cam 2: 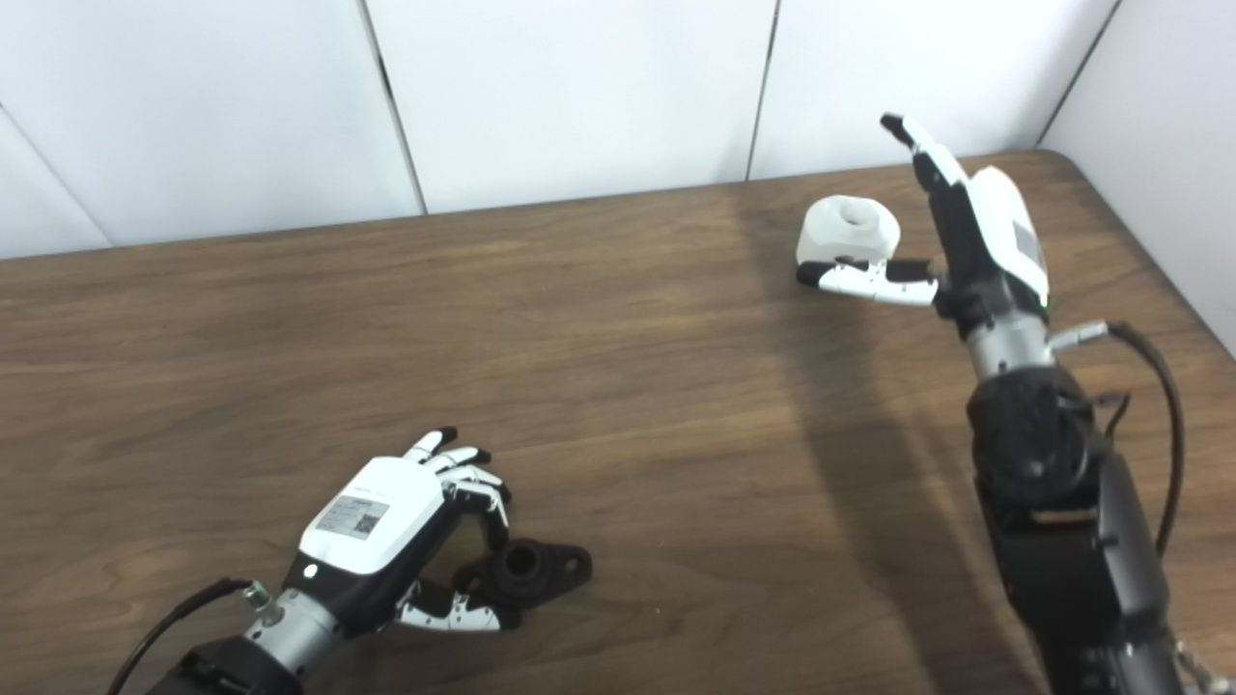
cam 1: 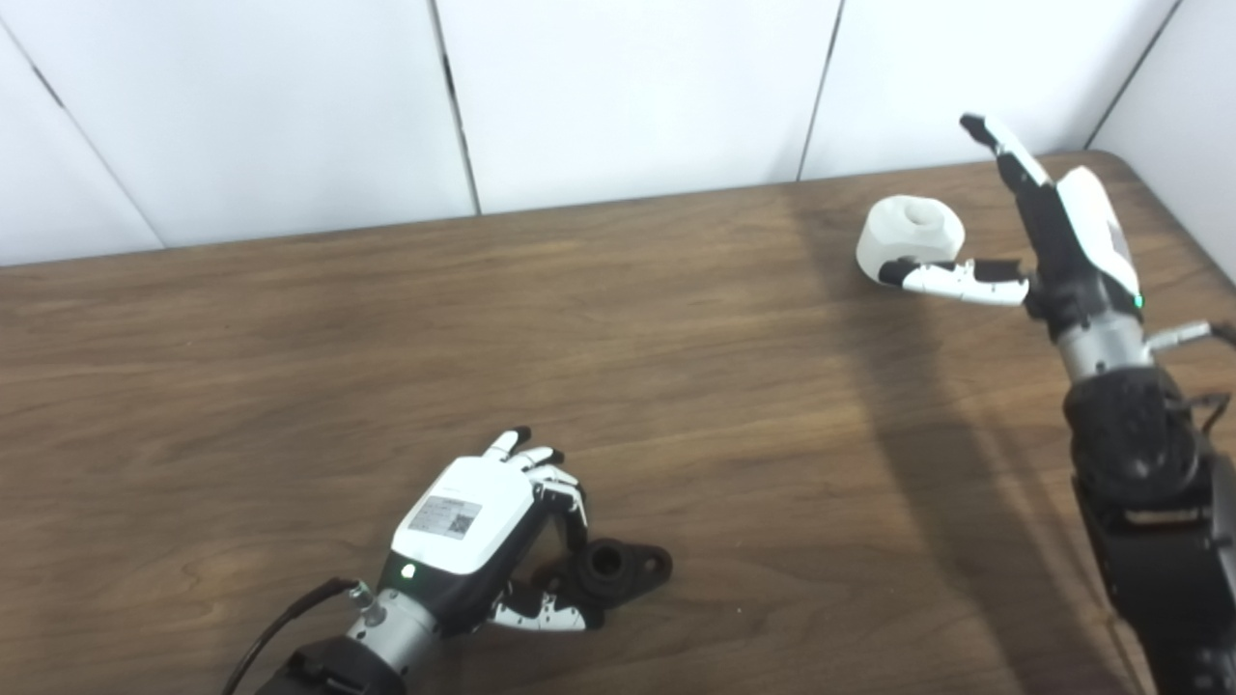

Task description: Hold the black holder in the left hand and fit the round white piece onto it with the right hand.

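Black against the brown table (cam 1: 290,405), the holder (cam 1: 610,569) lies flat at near left, bore up. Our left hand (cam 1: 483,541) sits over its left end, fingers curled above and thumb low beside it, seemingly closing but not yet lifting; we cannot tell if the grip is firm. Far right, the white piece (cam 1: 912,236) stands near the back edge, hollow up. Our right hand (cam 1: 1038,246) stands just beside it, fingers spread upward, thumb across its front, holding nothing. We judge both hands are set for pickup before fitting.
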`<state>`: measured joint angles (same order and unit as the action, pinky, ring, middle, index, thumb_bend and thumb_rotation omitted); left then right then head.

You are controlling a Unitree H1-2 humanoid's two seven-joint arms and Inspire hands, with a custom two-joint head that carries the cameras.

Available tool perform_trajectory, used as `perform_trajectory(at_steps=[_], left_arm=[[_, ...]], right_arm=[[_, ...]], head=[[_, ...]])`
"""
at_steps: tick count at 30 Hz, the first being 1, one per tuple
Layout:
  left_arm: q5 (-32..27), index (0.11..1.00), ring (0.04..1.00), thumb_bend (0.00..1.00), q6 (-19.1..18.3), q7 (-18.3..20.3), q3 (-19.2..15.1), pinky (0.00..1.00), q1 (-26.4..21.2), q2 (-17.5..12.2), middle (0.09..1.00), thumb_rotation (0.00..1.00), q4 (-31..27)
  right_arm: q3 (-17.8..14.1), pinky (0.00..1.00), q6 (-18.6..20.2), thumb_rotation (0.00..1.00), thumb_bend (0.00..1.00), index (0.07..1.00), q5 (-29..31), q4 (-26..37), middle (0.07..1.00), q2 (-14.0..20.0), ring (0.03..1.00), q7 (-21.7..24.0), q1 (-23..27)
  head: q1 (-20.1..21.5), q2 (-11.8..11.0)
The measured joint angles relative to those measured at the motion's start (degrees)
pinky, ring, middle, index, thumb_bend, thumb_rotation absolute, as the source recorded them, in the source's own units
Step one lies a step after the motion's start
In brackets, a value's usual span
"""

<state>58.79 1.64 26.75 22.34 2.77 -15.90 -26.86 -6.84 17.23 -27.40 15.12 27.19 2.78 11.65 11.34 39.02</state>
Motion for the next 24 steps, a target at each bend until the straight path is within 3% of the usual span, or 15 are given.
perform_trajectory(at_steps=[10, 16, 24], left_arm=[[-0.26, 0.487, 0.871, 0.52, -0.09, 0.21, -0.11, 1.0, -0.01, 0.0, 0.769, 0.06, 0.0], [-0.27, 0.487, 0.876, 0.52, -0.09, 0.08, -0.15, 1.0, 0.04, 0.01, 0.772, 0.06, -0.01], [-0.67, 0.487, 0.871, 0.52, -0.07, 0.1, -0.26, 1.0, 0.18, -0.03, 0.771, 0.06, -0.03]], right_arm=[[2.57, 0.83, 0.86, 0.29, 0.92, 0.88, -1.62, -11.04, 0.941, 7.66, 0.983, 4.9, 8.11], [6.65, 0.87, 4.12, 0.27, 0.98, 0.871, -3.72, -17.7, 0.966, 11.3, 0.996, 9.17, 12.65], [13.41, 0.97, 7.36, 0.29, 1.0, 0.881, -5.71, -24.76, 0.958, 13.47, 0.998, 16.16, 18.23]], head=[[0.7, 0.26], [0.62, 0.35], [-0.18, 0.35]])
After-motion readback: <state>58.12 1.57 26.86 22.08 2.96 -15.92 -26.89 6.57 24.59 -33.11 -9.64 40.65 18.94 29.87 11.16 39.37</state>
